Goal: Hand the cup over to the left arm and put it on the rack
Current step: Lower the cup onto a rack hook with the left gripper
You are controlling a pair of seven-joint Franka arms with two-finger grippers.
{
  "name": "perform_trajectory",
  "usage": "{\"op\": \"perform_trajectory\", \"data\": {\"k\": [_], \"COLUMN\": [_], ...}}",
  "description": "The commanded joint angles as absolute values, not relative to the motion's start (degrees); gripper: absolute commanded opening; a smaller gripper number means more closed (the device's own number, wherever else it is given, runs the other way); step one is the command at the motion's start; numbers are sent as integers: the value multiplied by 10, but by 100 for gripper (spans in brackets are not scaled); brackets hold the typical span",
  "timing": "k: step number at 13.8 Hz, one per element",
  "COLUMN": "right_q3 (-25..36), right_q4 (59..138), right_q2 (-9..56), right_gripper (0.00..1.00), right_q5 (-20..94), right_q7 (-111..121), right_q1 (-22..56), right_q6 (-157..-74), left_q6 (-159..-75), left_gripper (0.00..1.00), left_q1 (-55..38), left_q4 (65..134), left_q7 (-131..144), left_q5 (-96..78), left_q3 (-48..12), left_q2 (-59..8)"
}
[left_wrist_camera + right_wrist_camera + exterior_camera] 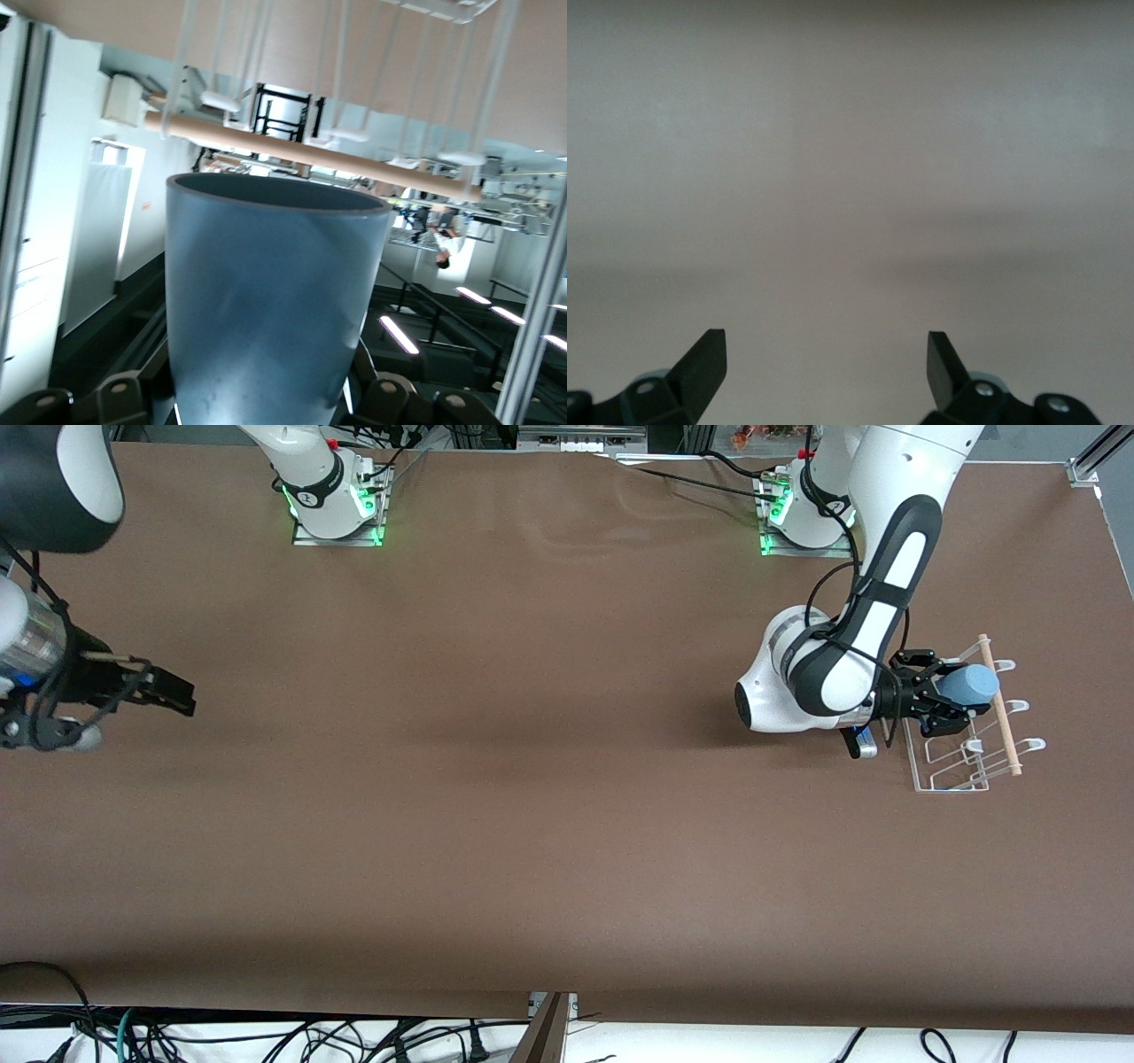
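- One cup (968,684), small and light blue, sits in your left gripper (946,700), upside down in the air over the rack (941,781) at the left arm's end of the table (532,824).
- Its long axis runs roughly upright, across the line of the gripper: the closed bottom faces up, and the open rim points down.
- In the left wrist view you look along the cup's (270,301) side to its rim, with the dowel (310,152) crossing just past the rim and the white-tipped prongs (220,99) near it.
- The black fingers (914,661) of the left gripper are closed tight on the cup's narrow end, one on each side; most of the cup's length hangs down below the fingers.
- From the front camera the cup's upturned bottom overlaps the dowel; you cannot tell whether they touch.
- The rack itself rests on the brown table, its prongs (1019,706) turned up along the dowel side.
- The left arm (877,620) reaches from its base down to the rack, wrist bent low.
- Your right gripper (173,691) waits over bare table at the right arm's end, well apart from the cup; its fingers (700,363) stand wide apart and hold nothing.
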State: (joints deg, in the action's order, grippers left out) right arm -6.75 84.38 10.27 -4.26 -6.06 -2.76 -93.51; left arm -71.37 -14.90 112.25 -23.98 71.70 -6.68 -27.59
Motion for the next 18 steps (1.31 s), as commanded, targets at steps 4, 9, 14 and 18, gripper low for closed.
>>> {"op": "perform_trajectory", "data": {"k": [4,9,14,18], "right_q3": [-73,-72,-73,-72], "right_q4": [901,887,880,879], "right_q2": [46,57,58,62], "right_gripper": [100,100,100,100], "right_q5": [-46,-47,-44,-44], "right_q7": [-53,-47,-48,-48], "right_q1": [-34,-34,-33,-34], "right_q6": [-937,-937,-939,-940], "left_q6": [-766,-789,-802,-809], "left_gripper": [9,10,10,10], "left_q1": [-102,-88,-76,-76], "left_q4": [1141,1148,1148,1147], "left_q7": [-243,-243,-237,-236], "left_q5": [770,796,816,824], "left_q3": [-66,-66,-66,-66], "left_q2": [-260,-273,-292,-301]}}
